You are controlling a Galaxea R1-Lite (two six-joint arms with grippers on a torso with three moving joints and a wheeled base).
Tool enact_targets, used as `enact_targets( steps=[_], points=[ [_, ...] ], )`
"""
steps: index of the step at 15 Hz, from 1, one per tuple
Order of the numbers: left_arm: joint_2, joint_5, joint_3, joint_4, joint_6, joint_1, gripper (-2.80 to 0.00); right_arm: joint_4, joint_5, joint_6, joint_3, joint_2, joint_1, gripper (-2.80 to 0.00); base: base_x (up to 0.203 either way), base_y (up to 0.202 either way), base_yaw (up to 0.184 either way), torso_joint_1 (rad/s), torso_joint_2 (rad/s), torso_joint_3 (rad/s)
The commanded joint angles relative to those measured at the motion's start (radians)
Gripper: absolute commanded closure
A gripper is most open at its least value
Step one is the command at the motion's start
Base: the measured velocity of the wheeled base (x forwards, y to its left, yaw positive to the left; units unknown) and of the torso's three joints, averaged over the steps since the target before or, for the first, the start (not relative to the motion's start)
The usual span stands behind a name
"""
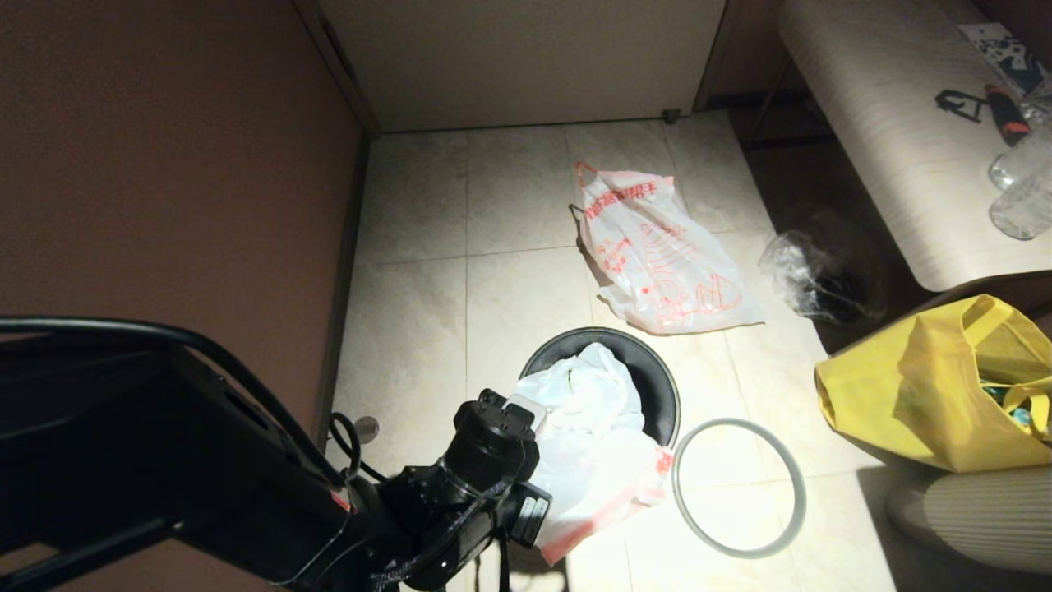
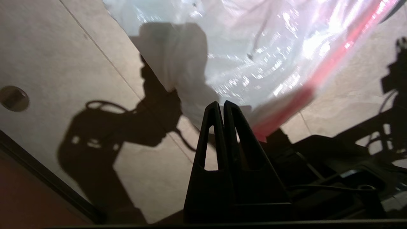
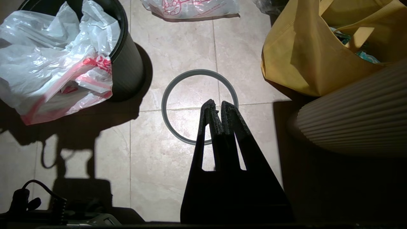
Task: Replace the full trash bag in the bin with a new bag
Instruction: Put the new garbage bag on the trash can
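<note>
The bin (image 1: 651,380) stands on the tiled floor in the middle of the head view. The full trash bag (image 1: 592,444), cloudy white with red-orange edges, sits partly in it and spills over its near side to the floor. The new bag (image 1: 657,259), white with bold red print, lies flat on the tiles beyond the bin. My left gripper (image 2: 221,103) is shut and empty, its tips close to the full trash bag's (image 2: 254,63) red edge. My right gripper (image 3: 216,102) is shut and empty above the grey hoop (image 3: 163,106), right of the bin (image 3: 127,63).
The grey hoop (image 1: 738,422) lies loose on the floor right of the bin. A yellow tote (image 1: 920,386), a ribbed pale object (image 1: 978,510) and a clear wrinkled bag (image 1: 801,271) crowd the right side under a bench (image 1: 888,123). A brown wall (image 1: 164,164) closes the left.
</note>
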Motion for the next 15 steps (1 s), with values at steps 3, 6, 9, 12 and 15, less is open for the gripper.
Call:
enact_targets(
  steps=[3, 6, 9, 12, 15],
  points=[
    [-0.007, 0.009, 0.15, -0.16, -0.074, -0.07, 0.0, 0.0, 0.0, 0.0, 0.0, 0.0, 0.001, 0.0, 0.0, 0.0, 0.0, 0.0, 0.0, 0.0],
    [0.089, 0.01, 0.228, -0.268, -0.12, -0.064, -2.8, 0.0, 0.0, 0.0, 0.0, 0.0, -0.001, 0.0, 0.0, 0.0, 0.0, 0.0, 0.0, 0.0],
    [0.243, -0.005, 0.238, -0.432, -0.124, -0.025, -2.8, 0.0, 0.0, 0.0, 0.0, 0.0, -0.001, 0.0, 0.0, 0.0, 0.0, 0.0, 0.0, 0.0],
    [0.364, -0.03, 0.232, -0.585, -0.128, -0.024, -2.8, 0.0, 0.0, 0.0, 0.0, 0.0, -0.001, 0.0, 0.0, 0.0, 0.0, 0.0, 0.0, 0.0],
    [0.438, -0.081, 0.226, -0.826, -0.133, -0.005, -2.8, 0.0, 0.0, 0.0, 0.0, 0.0, -0.001, 0.0, 0.0, 0.0, 0.0, 0.0, 0.0, 0.0]
  ],
)
